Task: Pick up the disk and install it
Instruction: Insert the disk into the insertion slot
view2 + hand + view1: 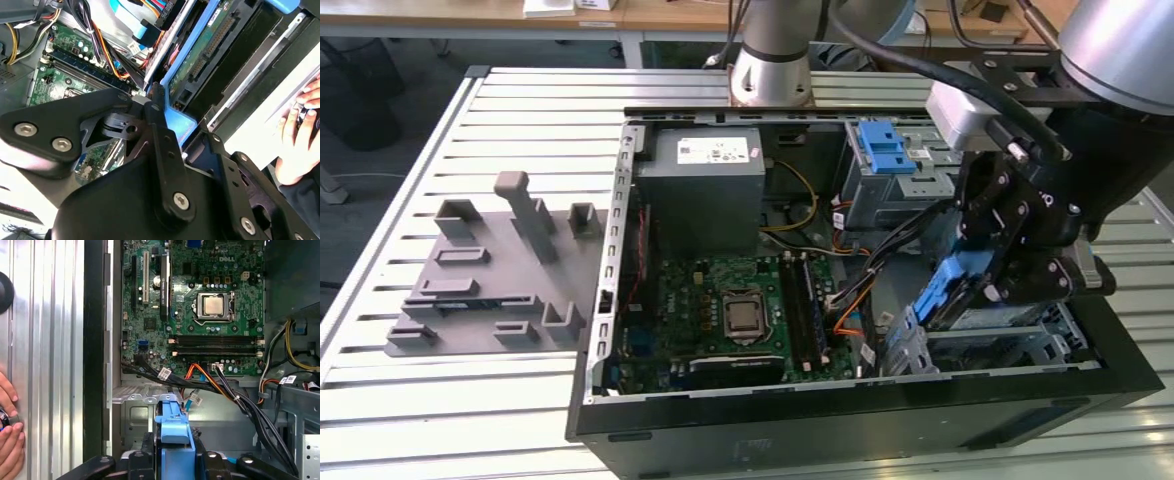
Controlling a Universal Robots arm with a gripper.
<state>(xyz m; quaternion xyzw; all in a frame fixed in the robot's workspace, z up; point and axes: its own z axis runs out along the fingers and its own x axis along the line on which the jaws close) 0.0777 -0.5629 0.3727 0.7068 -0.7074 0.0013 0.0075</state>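
The claw [174, 455] sits nearest, its jaws clamped on the blue-framed disk [173, 432], which stands on edge between them at the silver drive bay [994, 345] in the case's corner. Just beyond the claw runs a cable bundle [225, 390]. Past that lies the motherboard [200, 305], and farthest off is the power supply [707, 190]. A person's hand [7, 432] rests outside the case wall, off to the claw's side.

The risks, as I judge them, are that the disk snags those cables or meets the bay tilted and jams, and that the hand is near the arm's working space. The power supply's white sticker [716, 152] and the board carry print, left unread here.
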